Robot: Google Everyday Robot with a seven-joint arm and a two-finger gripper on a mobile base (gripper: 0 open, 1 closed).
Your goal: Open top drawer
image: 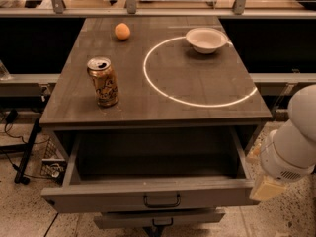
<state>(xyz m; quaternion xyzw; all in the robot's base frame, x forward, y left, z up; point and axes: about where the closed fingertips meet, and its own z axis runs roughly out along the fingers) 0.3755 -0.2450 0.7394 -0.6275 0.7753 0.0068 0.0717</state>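
The top drawer (123, 194) stands pulled out from under the grey table top, its deep grey box showing bare inside. A small dark bail handle (162, 200) sits at the centre of its front. A narrower drawer front (158, 219) with a similar handle shows just below it. My gripper (264, 184) hangs at the end of the white arm (296, 142), just off the drawer's right front corner and apart from the handle. It holds nothing that I can see.
On the table top stand a gold drink can (103, 81) at the left, an orange (122, 31) at the back, and a white bowl (206, 38) on a painted white ring (163, 90). Cables and a stand leg (27, 147) lie on the floor at left.
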